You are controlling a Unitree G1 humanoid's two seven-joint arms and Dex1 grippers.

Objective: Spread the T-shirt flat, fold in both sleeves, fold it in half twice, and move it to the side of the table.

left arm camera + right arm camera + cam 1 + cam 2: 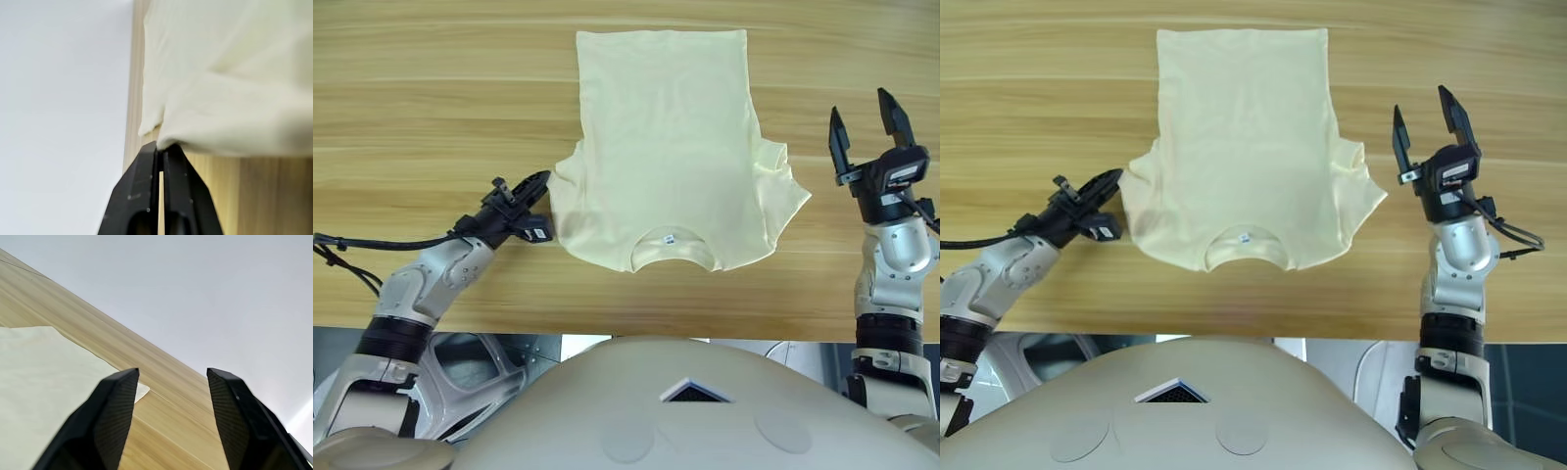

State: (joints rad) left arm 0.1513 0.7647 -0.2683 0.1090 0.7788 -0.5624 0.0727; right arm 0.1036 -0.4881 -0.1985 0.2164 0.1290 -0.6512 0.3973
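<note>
Your left gripper [544, 179] is pinching, jaws pressed together, the left sleeve [564, 184] of the pale yellow T-shirt [671, 137] lying flat on the wooden table [431, 88], apparently to fold it in. Your right gripper [860, 106] is hovering beside the other sleeve, jaws wide apart.

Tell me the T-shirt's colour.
The T-shirt is plain pale yellow; the left eye view shows it best.

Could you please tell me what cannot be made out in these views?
- Whether the shut left gripper pinches the sleeve of the pale yellow T-shirt: left wrist view, blurred at the tips.
- Print on the small white collar label: eye views, too small.
- Side ends of the light wooden table: eye views, cut off by frame edges.
</note>
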